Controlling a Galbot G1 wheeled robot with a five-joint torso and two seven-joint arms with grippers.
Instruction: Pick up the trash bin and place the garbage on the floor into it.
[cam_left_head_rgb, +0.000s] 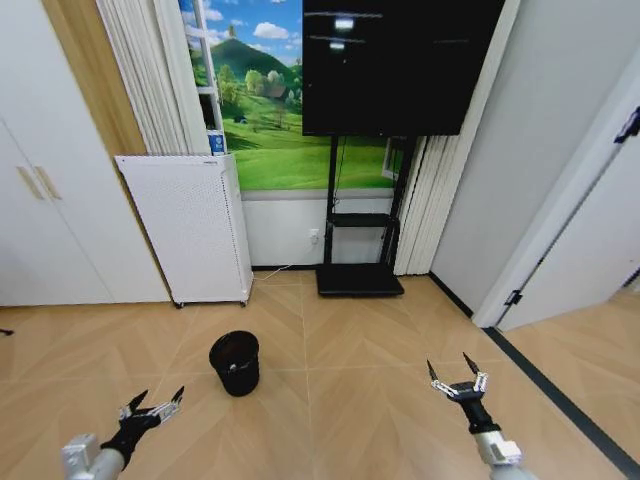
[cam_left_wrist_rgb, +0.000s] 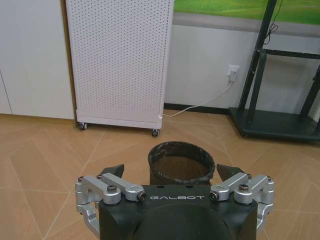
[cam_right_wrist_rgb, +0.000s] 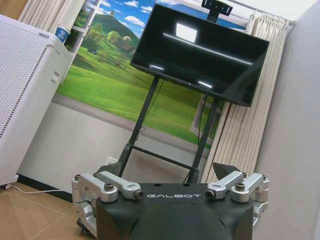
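Both grippers raised with fingers wide, the trash bin ahead of the left one.

The left gripper (cam_left_wrist_rgb: 170, 175) hovers well above the floor, fingers spread wide and holding nothing; the trash bin (cam_left_wrist_rgb: 181, 163) stands upright on the floor (cam_left_head_rgb: 350, 350) ahead of and below its fingertips. The right gripper (cam_left_head_rgb: 456, 378) is likewise spread wide, well apart from the bin. Farther off stand a white perforated air purifier (cam_left_head_rgb: 190, 228) and TV stand (cam_left_head_rgb: 360, 240).

Black trash bin (cam_left_head_rgb: 235, 362) on tan herringbone floor (cam_left_head_rgb: 350, 340); white perforated cabinet (cam_left_head_rgb: 190, 228); green landscape mural (cam_left_head_rgb: 265, 120).
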